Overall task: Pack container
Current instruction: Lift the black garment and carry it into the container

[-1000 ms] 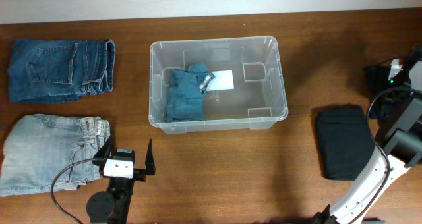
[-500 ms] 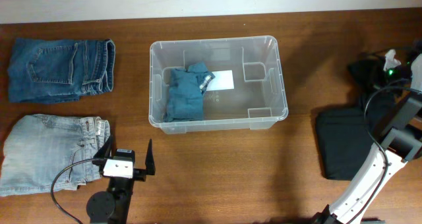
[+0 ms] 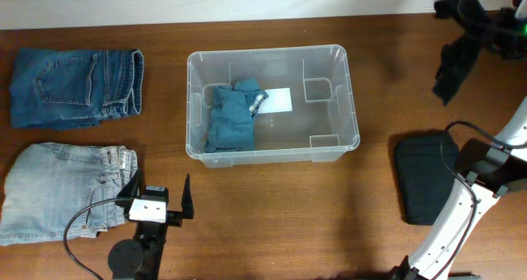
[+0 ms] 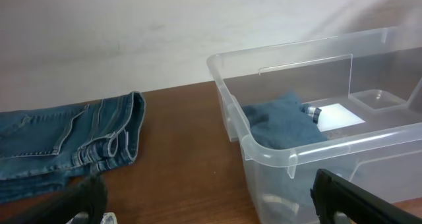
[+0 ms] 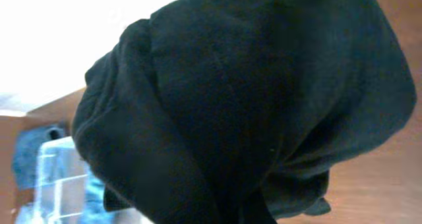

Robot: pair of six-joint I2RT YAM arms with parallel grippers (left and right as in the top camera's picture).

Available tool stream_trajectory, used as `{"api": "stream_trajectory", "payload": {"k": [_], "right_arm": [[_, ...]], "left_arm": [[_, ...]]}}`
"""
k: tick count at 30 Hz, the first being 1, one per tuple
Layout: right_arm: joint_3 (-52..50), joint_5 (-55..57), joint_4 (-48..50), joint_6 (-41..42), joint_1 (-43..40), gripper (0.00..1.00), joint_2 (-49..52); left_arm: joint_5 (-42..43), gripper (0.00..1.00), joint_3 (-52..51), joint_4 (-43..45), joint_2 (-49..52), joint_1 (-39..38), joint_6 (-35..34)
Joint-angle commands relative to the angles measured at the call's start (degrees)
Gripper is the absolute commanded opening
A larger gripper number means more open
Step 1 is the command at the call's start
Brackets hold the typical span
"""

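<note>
The clear container (image 3: 352, 107) stands at the table's middle, with a folded teal garment (image 3: 232, 115) and a white label (image 3: 278, 100) inside. My right gripper (image 3: 478, 29) is raised at the far right, shut on a black garment (image 3: 453, 66) that hangs from it. That black garment (image 5: 250, 105) fills the right wrist view and hides the fingers. My left gripper (image 3: 159, 196) stands open near the front edge, with nothing between its fingers. The left wrist view shows the container (image 4: 290, 155) to the right and the teal garment (image 4: 280, 122) inside it.
Folded dark blue jeans (image 3: 76, 86) lie at the far left, with light blue jeans (image 3: 66, 189) in front of them beside my left gripper. A second folded black garment (image 3: 428, 179) lies on the table at the right. The dark jeans (image 4: 66, 141) also appear in the left wrist view.
My right gripper has lifted the black garment off the table and moved it up toward the far right corner. The left arm has not moved.
</note>
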Motion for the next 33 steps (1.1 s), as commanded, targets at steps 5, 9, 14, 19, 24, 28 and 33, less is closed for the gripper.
{"api": "stream_trajectory", "payload": {"k": [5, 9, 14, 19, 24, 28, 33], "right_arm": [[1.14, 5.77, -0.35, 9.9, 13.07, 0.04, -6.69], [0.98, 22.95, -0.35, 17.73, 23.93, 0.04, -6.82], [0.59, 43.15, -0.26, 25.33, 38.86, 0.04, -6.49], [0.46, 48.57, -0.17, 30.05, 49.05, 0.04, -4.96], [-1.27, 50.01, -0.35, 34.36, 51.74, 0.04, -2.93], [-8.68, 49.99, 0.11, 37.53, 52.89, 0.04, -2.62], [-16.96, 49.77, 0.76, 40.92, 54.66, 0.04, -2.6]], "left_arm": [[0.44, 1.0, -0.24, -0.13, -0.31, 0.31, 0.94], [0.44, 0.99, -0.24, -0.13, -0.31, 0.31, 0.92], [0.44, 0.99, -0.24, -0.13, -0.31, 0.31, 0.92], [0.44, 1.0, -0.24, -0.15, -0.31, 0.31, 0.92], [0.44, 0.99, -0.24, -0.13, -0.31, 0.31, 0.92], [0.44, 1.0, -0.24, -0.13, -0.31, 0.31, 0.92], [0.44, 0.99, -0.24, -0.13, -0.31, 0.31, 0.92]]}}
